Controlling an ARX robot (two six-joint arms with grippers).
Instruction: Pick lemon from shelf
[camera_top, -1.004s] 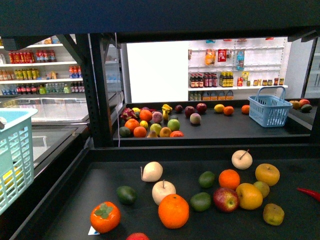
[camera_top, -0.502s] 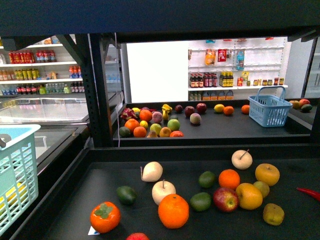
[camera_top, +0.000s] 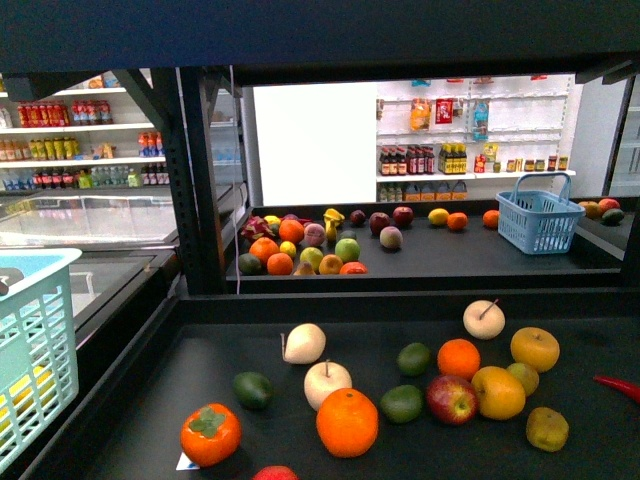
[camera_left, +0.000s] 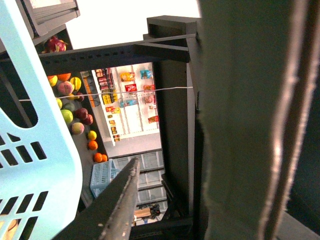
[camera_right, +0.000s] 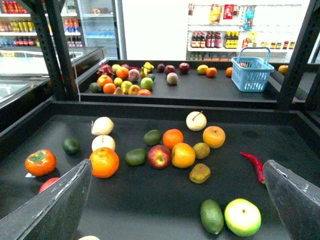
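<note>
Right gripper (camera_right: 177, 167) over the near deck of the shelf (camera_top: 190, 370), jaws spread wide and empty. The lemon cannot be named with certainty; the likeliest candidate is the dull yellow, lumpy fruit (camera_right: 200, 173) lying ahead of and between the jaws, nearer the finger beside the red chili (camera_right: 252, 165), just apart from a yellow-orange fruit (camera_right: 183, 155). It is judged light, firm and rounded with a waxy rind, so it may roll; grasp across its short middle. For the left gripper (camera_left: 175, 200), beside a pale blue basket (camera_left: 35, 150), the jaw state cannot be told.
</note>
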